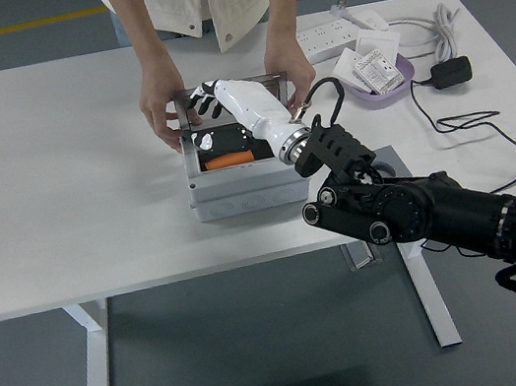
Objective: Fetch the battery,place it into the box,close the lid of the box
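The grey box [243, 194] stands open at the table's middle, its lid [263, 80] tipped up at the back. An orange battery [229, 159] lies inside it next to black parts. My right hand [205, 99], white with black fingertips, hangs above the box's back left by the lid, fingers spread and empty. A person at the far side holds the box and lid with one hand [161, 110] on the left and the other hand [292, 72] on the right. My left arm is out of view.
A purple bowl [361, 96] with white packets sits at the back right. Behind it lie a white power strip [330, 35] and a coiled white cable [438, 21]. A black adapter [450, 71] with its cable lies near the right edge.
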`<act>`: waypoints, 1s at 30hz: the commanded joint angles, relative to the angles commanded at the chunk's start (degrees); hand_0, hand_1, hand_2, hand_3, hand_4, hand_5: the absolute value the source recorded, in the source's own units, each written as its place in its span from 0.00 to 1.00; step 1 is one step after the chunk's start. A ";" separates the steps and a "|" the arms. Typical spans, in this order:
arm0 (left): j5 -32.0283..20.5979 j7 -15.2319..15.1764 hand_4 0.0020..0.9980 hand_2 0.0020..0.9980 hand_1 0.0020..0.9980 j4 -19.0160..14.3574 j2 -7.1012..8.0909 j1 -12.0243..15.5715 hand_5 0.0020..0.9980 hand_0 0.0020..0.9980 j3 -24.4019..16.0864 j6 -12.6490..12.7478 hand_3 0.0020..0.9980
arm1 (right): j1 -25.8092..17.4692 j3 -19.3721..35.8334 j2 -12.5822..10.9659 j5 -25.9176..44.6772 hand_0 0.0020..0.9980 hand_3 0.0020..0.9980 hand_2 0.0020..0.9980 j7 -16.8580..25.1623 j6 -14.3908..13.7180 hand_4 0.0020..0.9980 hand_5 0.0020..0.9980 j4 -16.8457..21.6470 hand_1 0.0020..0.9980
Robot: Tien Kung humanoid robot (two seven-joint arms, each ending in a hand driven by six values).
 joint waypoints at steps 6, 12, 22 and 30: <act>-0.13 0.07 0.86 0.75 0.78 0.00 -0.12 0.22 0.33 0.62 0.12 -0.04 0.78 | 1.34 3.04 -1.52 -2.16 0.68 0.67 0.58 -1.54 1.16 0.79 0.49 3.43 0.51; -0.13 0.08 0.86 0.75 0.78 0.00 0.04 -0.02 0.33 0.62 0.37 -0.08 0.78 | 4.26 1.28 -2.41 0.20 0.68 0.67 0.58 -1.73 2.14 0.79 0.49 1.31 0.51; 0.99 0.46 0.86 0.75 0.78 0.00 0.72 -0.27 0.32 0.62 -0.12 -0.31 0.78 | 9.27 -6.87 -2.91 8.95 0.68 0.66 0.57 -2.67 6.29 0.81 0.50 -7.01 0.50; 1.68 0.67 0.86 0.74 0.78 0.00 1.09 -0.49 0.31 0.62 -0.59 -0.43 0.78 | 11.17 -9.39 -2.71 12.37 0.69 0.67 0.61 -3.07 7.57 0.82 0.52 -9.74 0.55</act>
